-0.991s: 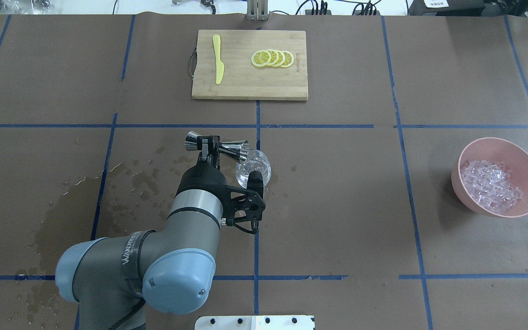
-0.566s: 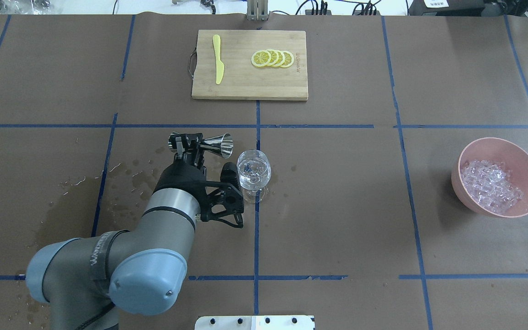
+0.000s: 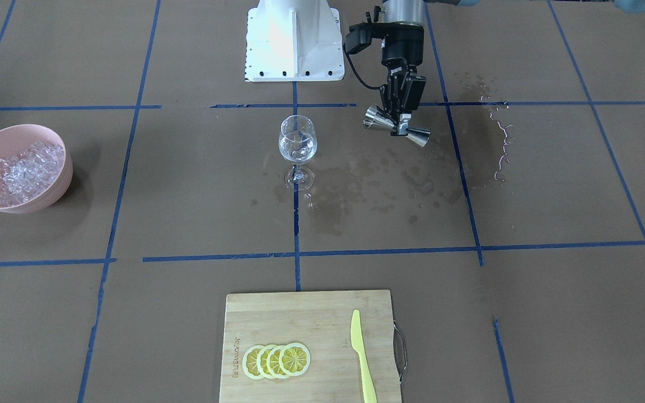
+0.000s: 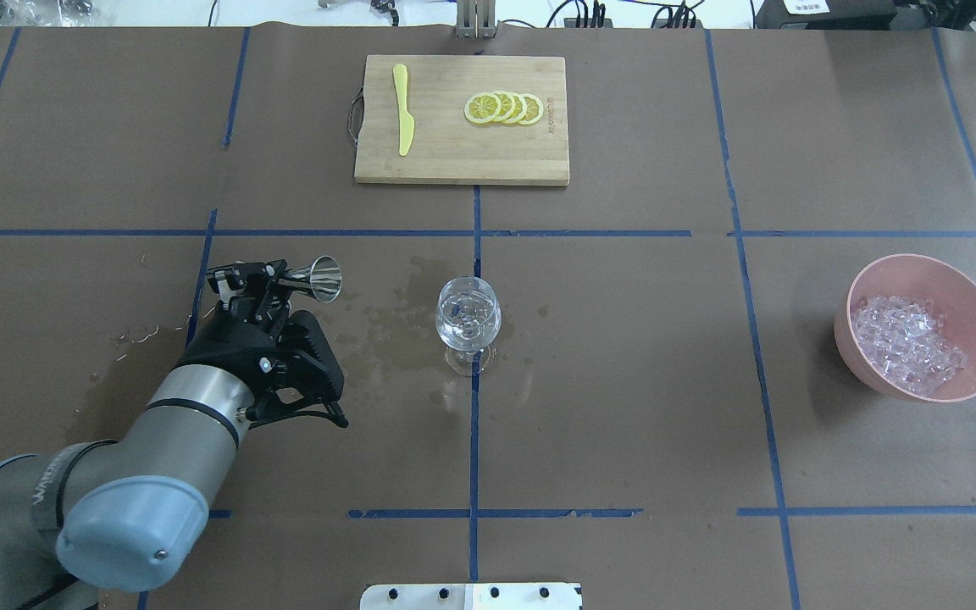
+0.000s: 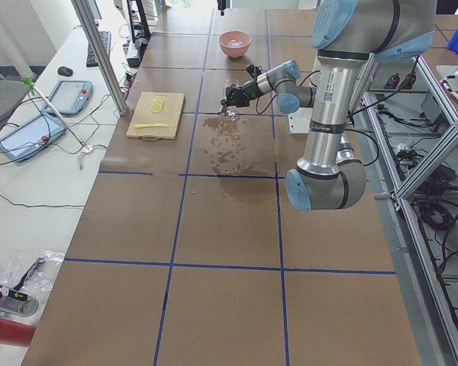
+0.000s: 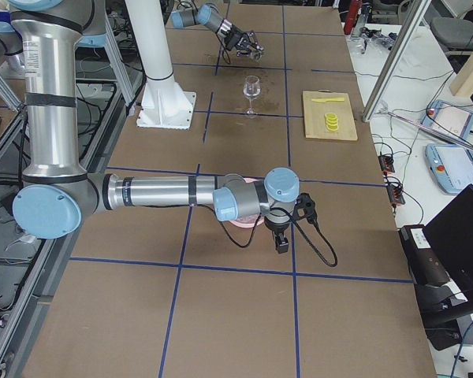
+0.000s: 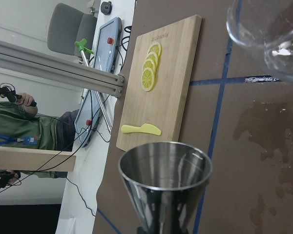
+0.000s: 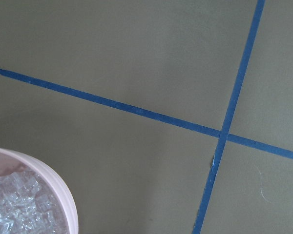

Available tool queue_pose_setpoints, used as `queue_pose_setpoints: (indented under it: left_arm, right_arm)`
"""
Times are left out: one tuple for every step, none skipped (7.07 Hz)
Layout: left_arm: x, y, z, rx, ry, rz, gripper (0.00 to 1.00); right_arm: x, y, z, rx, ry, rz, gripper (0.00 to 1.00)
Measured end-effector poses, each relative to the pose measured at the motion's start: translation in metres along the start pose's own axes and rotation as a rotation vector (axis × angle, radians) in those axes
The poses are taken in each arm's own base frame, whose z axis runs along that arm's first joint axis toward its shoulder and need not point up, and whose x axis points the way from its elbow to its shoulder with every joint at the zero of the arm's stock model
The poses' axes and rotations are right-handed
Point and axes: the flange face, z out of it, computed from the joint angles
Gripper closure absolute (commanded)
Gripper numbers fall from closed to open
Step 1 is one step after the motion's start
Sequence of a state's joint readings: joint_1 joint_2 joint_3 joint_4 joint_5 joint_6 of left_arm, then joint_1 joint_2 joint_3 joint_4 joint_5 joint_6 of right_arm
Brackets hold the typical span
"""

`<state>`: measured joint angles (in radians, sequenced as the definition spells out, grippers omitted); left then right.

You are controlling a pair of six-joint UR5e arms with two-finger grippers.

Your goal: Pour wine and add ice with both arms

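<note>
Light is flat and bright, diffuse from above, shadows all soft. Pink bowl (image 4: 967,292) throws a faint shadow toward the table's middle in the overhead view. White base block (image 3: 294,39) is nearly blown out in the front view. Ice (image 4: 907,343) glints, no hard glare. Left wrist: jigger (image 7: 163,175) shows mirror highlights, stemmed glass (image 7: 268,34) at top right is out of focus. Right wrist: dimmer, table paper (image 8: 136,58) reads olive-grey. Side views are wide-angle, post (image 5: 101,57) leans.
</note>
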<state>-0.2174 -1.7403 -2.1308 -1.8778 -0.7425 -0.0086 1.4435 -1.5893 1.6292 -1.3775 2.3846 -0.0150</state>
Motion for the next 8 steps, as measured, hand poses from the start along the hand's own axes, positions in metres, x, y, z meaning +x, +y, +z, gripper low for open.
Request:
queue_pose_setpoints:
  left_arm:
    - [0.002, 0.042, 0.002, 0.027, -0.001, -0.071, 1.0]
    - [0.003, 0.097, 0.005, 0.065, -0.002, -0.13, 1.0]
    - [0.003, 0.156, 0.006, 0.098, -0.007, -0.15, 1.0]
    - [0.001, 0.206, 0.007, 0.115, -0.036, -0.125, 1.0]
    - [0.0, 0.241, 0.01, 0.131, -0.085, -0.117, 1.0]
    - [0.0, 0.27, 0.013, 0.17, -0.116, -0.163, 1.0]
    - [0.002, 0.29, 0.015, 0.214, -0.119, -0.244, 1.0]
    - [0.007, 0.3, 0.017, 0.242, -0.084, -0.336, 1.0]
  right_arm:
    - [0.0, 0.0, 0.0, 0.0, 0.0, 0.001, 0.0]
    - [0.0, 0.0, 0.0, 0.001, 0.0, 0.001, 0.0]
    - [-0.001, 0.0, -0.001, 0.002, 0.0, 0.0, 0.0]
    - [-0.001, 0.0, -0.001, 0.003, 0.0, -0.001, 0.0]
    - [-0.001, -0.001, -0.002, 0.003, 0.0, -0.001, 0.0]
    - [-0.001, -0.001, -0.002, 0.004, 0.0, -0.001, 0.0]
    - [-0.001, -0.001, -0.002, 0.004, 0.0, 0.0, 0.0]
    - [-0.001, -0.001, -0.002, 0.004, 0.0, 0.0, 0.0]
